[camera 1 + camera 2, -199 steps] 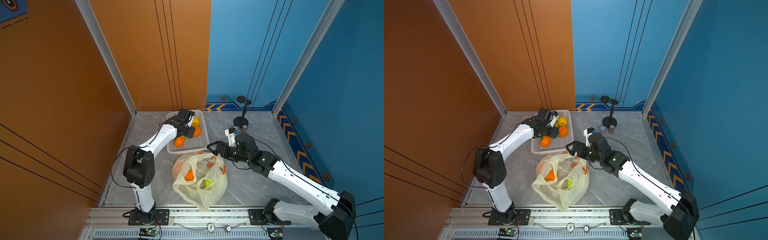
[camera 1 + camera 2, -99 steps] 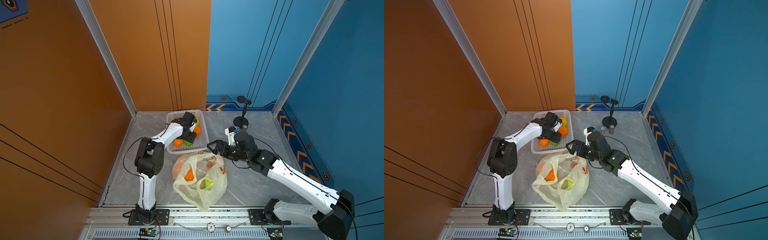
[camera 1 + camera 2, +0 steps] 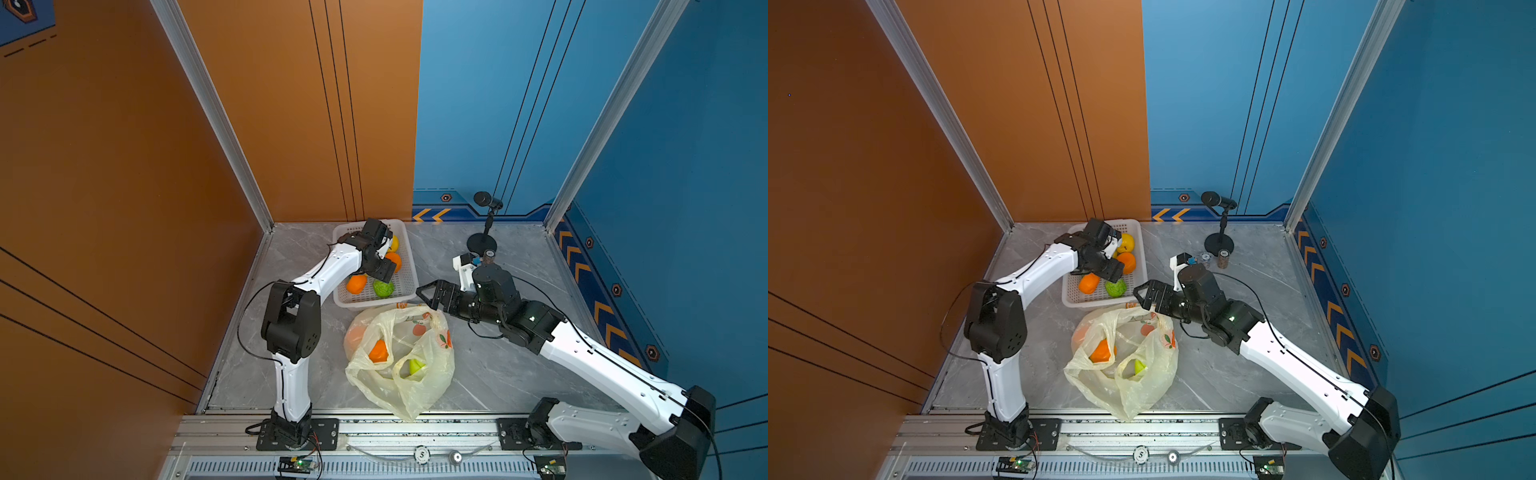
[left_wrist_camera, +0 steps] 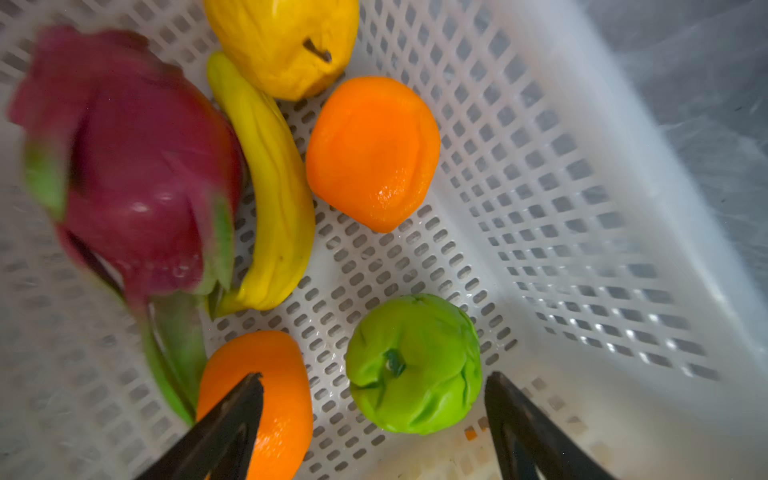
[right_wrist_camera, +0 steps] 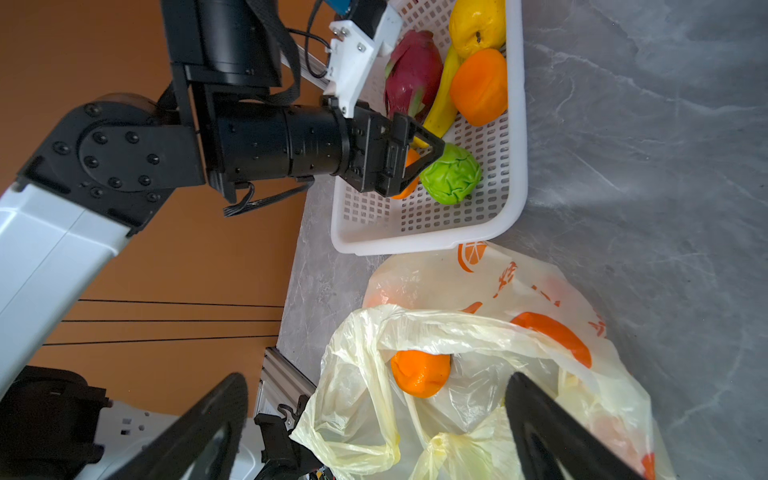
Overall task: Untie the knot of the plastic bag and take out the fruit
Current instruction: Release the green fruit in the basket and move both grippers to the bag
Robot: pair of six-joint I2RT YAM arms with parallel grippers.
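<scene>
Two fruits showed plainly inside the plastic bag [image 3: 432, 374], an orange [image 5: 420, 372] and a yellow-green piece [image 3: 415, 366]; its mouth gaped, with no knot in sight. The right gripper [image 3: 424, 299], jaws spread and empty, hung at the bag's far edge, nearer than the left; the orange lay just ahead of it, deeper in the bag. The left gripper [image 4: 374, 376], also spread, hovered in the white basket [image 3: 409, 259] over a green fruit [image 4: 413, 363], not touching it. A loose fold of the bag crossed the orange and might snag a finger.
</scene>
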